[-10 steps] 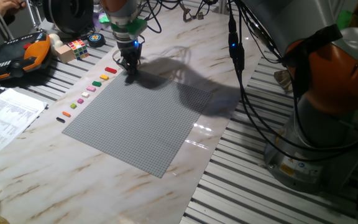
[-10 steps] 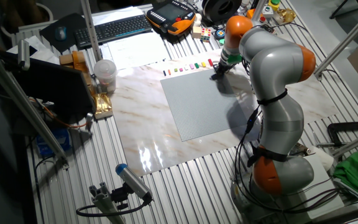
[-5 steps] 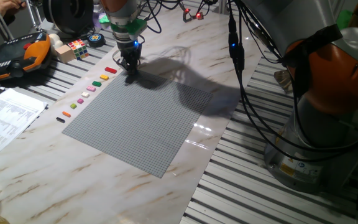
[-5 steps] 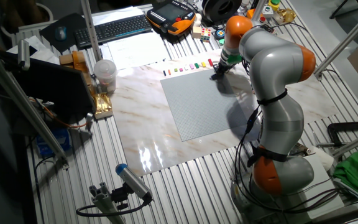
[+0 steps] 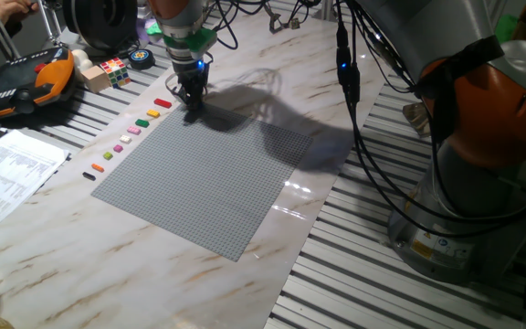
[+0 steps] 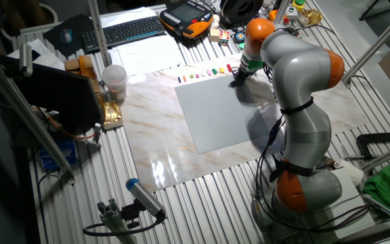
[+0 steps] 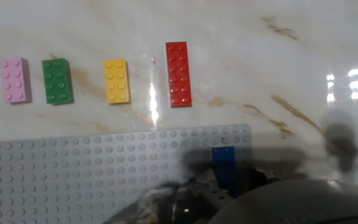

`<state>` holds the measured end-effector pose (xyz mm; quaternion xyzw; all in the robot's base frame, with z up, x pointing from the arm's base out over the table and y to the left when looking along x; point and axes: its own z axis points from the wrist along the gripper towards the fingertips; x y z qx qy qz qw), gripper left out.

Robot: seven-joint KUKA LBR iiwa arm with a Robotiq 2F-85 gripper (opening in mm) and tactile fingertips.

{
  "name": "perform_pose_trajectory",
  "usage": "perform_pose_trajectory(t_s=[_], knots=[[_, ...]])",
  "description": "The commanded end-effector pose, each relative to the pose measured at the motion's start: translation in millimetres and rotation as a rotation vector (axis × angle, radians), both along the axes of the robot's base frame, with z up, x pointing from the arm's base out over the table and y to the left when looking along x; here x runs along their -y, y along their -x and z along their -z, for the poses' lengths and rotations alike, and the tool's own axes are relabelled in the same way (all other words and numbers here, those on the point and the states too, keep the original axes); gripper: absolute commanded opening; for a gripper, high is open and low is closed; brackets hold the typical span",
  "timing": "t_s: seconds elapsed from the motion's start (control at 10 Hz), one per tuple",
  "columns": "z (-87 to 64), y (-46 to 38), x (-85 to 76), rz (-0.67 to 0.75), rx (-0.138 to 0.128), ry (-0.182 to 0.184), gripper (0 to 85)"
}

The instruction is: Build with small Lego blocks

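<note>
Arm and bricks unmoved since the earlier frames: same pose, same layout. Poised low over the far corner of the baseplate (image 5: 204, 183), arm (image 6: 296, 74) reaching in from the right, gripper (image 5: 192, 108) pointed straight down, probably to press square onto the studs. Blue brick (image 7: 224, 163) on the baseplate near that corner, directly under the jaws; whether gripped, just released or only being pushed down cannot be told, since the fingertips sit out of focus at the bottom edge of the hand view and too small in the fixed views. Beside the baseplate edge on the marble table (image 5: 80, 228), laid out in a neat row for easy picking: red brick (image 7: 177, 65), yellow brick (image 7: 116, 81), green brick (image 7: 57, 79), pink brick (image 7: 14, 79), with more beyond toward the near left. Row untouched, apart from the baseplate. Likely at the seating of the first piece, with most of the build left.
</note>
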<state>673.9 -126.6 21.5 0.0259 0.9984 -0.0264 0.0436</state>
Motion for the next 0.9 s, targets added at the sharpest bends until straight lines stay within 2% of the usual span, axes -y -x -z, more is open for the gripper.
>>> perform_pose_trajectory(t_s=[0.0,0.8], knots=[[-0.7,-0.2,0.1,-0.002,-0.001,0.002,46.3],[-3.2,-0.3,3.6,0.009,0.007,0.019,48.0]])
